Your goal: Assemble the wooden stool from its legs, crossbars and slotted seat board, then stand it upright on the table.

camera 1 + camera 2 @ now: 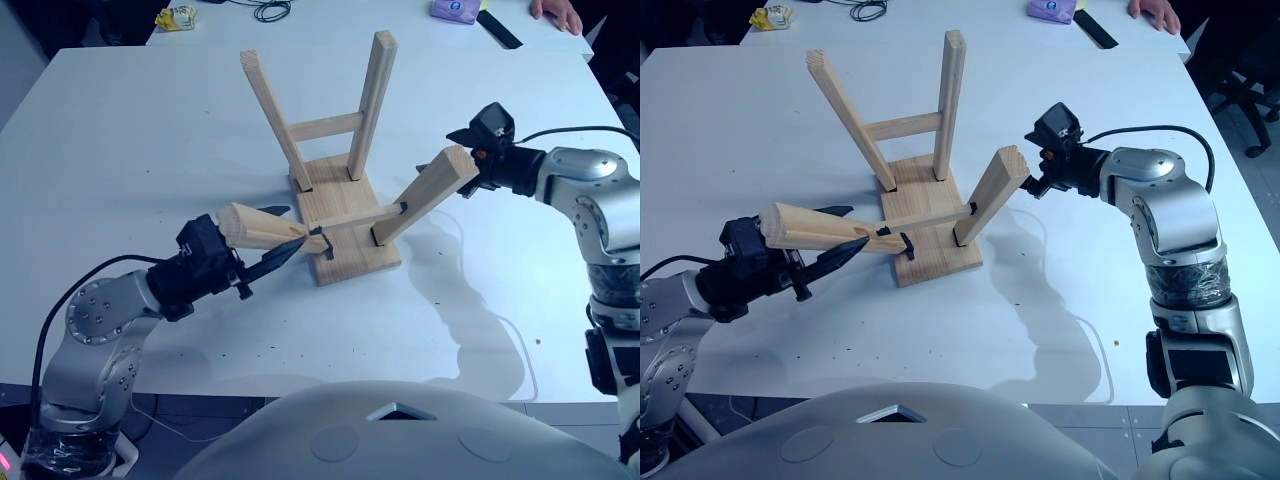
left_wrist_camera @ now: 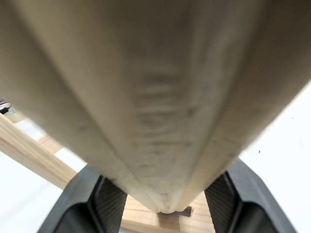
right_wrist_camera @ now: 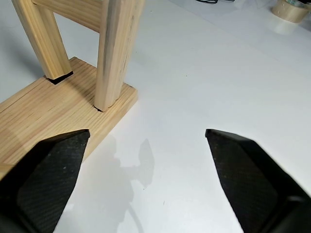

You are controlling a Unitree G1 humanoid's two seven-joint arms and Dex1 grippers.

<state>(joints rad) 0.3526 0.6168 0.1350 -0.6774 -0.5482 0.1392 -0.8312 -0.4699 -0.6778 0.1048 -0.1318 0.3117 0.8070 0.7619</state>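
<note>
Four legs [image 1: 372, 100], two crossbars [image 1: 325, 127] and one seat board [image 1: 350, 262] sit mid-bench [image 1: 130, 150]. My left end effector [image 1: 278, 235] clamps the tilted near leg [image 1: 245, 225]. My right end effector [image 1: 1038, 165] gapes wide, empty, beside the other tilted leg [image 1: 430, 195].

The pale wooden seat board [image 1: 350, 262] lies flat on the white table [image 1: 130, 140]. The far left leg [image 1: 274, 115] and far right leg [image 1: 372, 100] stand in its slots, splayed apart and joined by a far crossbar [image 1: 326, 127]. The near right leg [image 1: 430, 195] leans right from its slot. The near left leg [image 1: 252, 226] tilts low to the left, clamped in my left tool [image 1: 286, 236]. A near crossbar [image 1: 355, 215] links this pair.
</note>
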